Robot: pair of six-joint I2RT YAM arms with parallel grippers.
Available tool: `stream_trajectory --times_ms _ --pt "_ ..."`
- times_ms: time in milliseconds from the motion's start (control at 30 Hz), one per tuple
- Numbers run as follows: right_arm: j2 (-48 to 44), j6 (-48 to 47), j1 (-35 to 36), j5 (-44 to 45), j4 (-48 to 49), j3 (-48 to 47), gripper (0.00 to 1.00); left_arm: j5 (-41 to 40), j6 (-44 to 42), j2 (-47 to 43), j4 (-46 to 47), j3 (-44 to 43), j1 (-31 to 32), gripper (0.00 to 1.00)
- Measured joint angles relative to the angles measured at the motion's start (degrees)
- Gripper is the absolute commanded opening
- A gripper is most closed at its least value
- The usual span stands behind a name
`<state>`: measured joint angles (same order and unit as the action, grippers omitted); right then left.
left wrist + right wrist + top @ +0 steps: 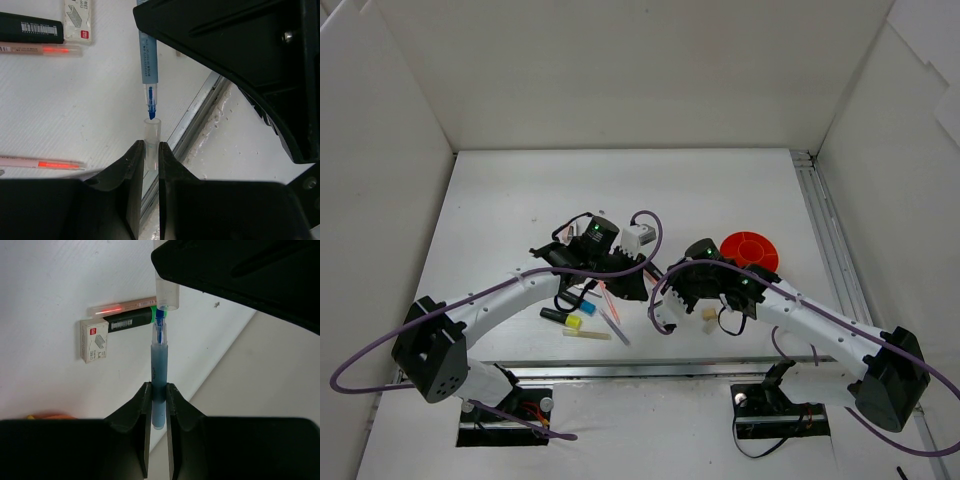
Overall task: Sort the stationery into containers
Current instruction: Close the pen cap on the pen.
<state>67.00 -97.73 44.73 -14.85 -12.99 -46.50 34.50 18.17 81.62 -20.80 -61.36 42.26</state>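
Observation:
My right gripper (pixel 158 390) is shut on a thin blue pen (pixel 159 365), tip pointing away. My left gripper (pixel 151 150) is shut on the pen's clear cap (pixel 151 135), whose open end faces the blue tip (pixel 151 111) and almost touches it. The cap also shows in the right wrist view (pixel 166 292). In the top view the two grippers meet above the table, left (pixel 642 285) and right (pixel 658 300). The orange-red pot (pixel 750 250) stands just right of them. Highlighters (pixel 560 317), pens (pixel 610 310) and a beige eraser (pixel 708 313) lie on the table below.
A green-tipped black highlighter (pixel 131 320), a pink pen (pixel 125 306) and a white box (pixel 94 341) lie under the held pen. A second pink pen (pixel 42 163) lies nearer. A metal rail (pixel 650 368) runs along the near edge, another (pixel 830 250) along the right. White walls enclose the table.

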Motion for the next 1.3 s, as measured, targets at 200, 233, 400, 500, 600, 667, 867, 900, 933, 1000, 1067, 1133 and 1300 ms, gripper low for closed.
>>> stream_trajectory --times_ms 200,233,400,500,600,667,867,900,933,1000,1067,1133,1300 --pt "0.0 0.2 0.3 0.5 -0.1 0.0 0.00 0.0 0.0 0.0 0.0 0.0 0.0 0.00" --pt "0.0 0.2 0.3 0.6 -0.1 0.0 0.00 0.0 0.0 0.0 0.0 0.0 0.0 0.00" --pt "0.0 0.2 0.4 0.6 -0.1 0.0 0.00 0.2 0.0 0.0 0.0 0.1 0.0 0.00" --pt "0.0 0.2 0.7 0.9 -0.1 0.0 0.00 0.2 -0.2 0.0 0.0 0.1 0.0 0.00" --pt "0.0 0.2 0.8 1.0 -0.2 -0.1 0.00 0.2 -0.3 0.0 -0.2 0.1 0.0 0.00" --pt "0.0 0.2 1.0 1.0 -0.3 -0.3 0.00 0.2 -0.5 0.1 -0.2 0.1 0.0 0.00" --pt "0.0 0.1 1.8 1.1 -0.5 -0.7 0.00 0.3 -1.0 0.4 -0.2 0.1 0.0 0.00" --pt "0.0 0.1 1.9 1.1 -0.5 -0.7 0.00 0.3 -1.0 0.4 -0.2 0.1 0.0 0.00" --pt "0.0 0.1 1.9 1.1 -0.5 -0.7 0.00 0.3 -1.0 0.4 -0.2 0.1 0.0 0.00" --pt "0.0 0.1 1.9 1.2 -0.5 -0.7 0.00 0.3 -1.0 0.4 -0.1 0.1 0.0 0.00" --pt "0.0 0.1 2.2 1.4 -0.5 -0.7 0.00 0.3 -1.0 0.4 -0.1 0.1 0.0 0.00" --pt "0.0 0.0 2.5 1.8 -0.6 -0.7 0.00 0.3 -1.0 0.4 -0.2 0.1 0.1 0.00" --pt "1.0 0.0 4.7 2.6 -0.3 -0.7 0.00 0.5 -0.9 0.4 0.0 0.0 0.1 0.00"
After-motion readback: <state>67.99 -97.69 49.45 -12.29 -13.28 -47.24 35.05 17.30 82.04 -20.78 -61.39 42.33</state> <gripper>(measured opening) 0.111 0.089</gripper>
